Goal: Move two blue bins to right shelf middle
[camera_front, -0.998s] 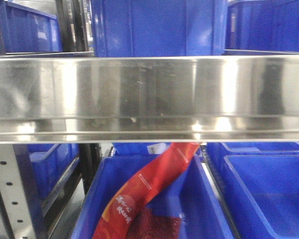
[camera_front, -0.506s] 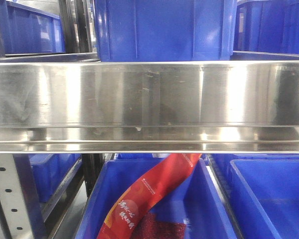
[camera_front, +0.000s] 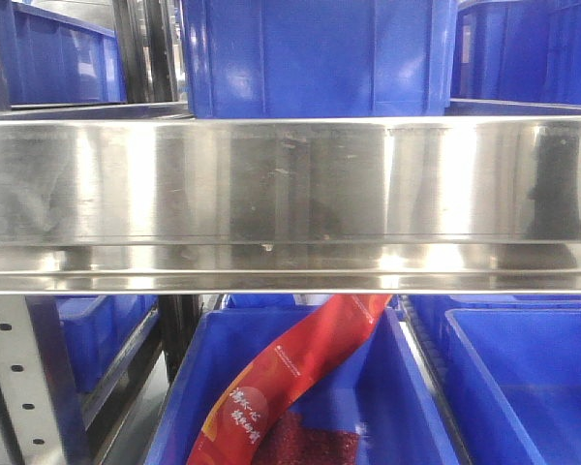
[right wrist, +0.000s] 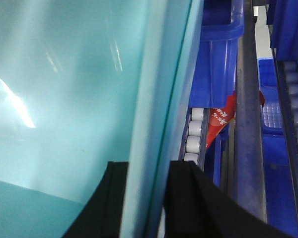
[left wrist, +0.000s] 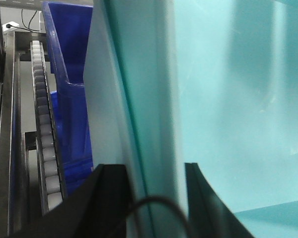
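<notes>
A pale sky-blue bin [left wrist: 228, 99] fills the left wrist view. My left gripper [left wrist: 151, 171] is shut on its upright side wall, one black finger [left wrist: 111, 188] outside and one inside. The right wrist view shows a pale blue bin [right wrist: 64, 74] as well, and my right gripper [right wrist: 149, 168] is shut on its wall, with a finger [right wrist: 188, 198] on the outer face. A dark seam runs along each gripped wall; I cannot tell whether two bins are nested. Neither the bins nor the grippers show in the front view.
A wide steel shelf beam [camera_front: 290, 194] crosses the front view close up. Royal-blue crates [camera_front: 310, 58] stand above it. Below, a royal-blue crate [camera_front: 407, 407] holds a red packet [camera_front: 290, 378]. Roller tracks [left wrist: 42, 124] [right wrist: 193, 134] and more blue crates [right wrist: 221, 59] flank the bins.
In the front view the shelf beam and the crates shifted slightly down and to the right a second ago; over the last half second they have stayed nearly still.
</notes>
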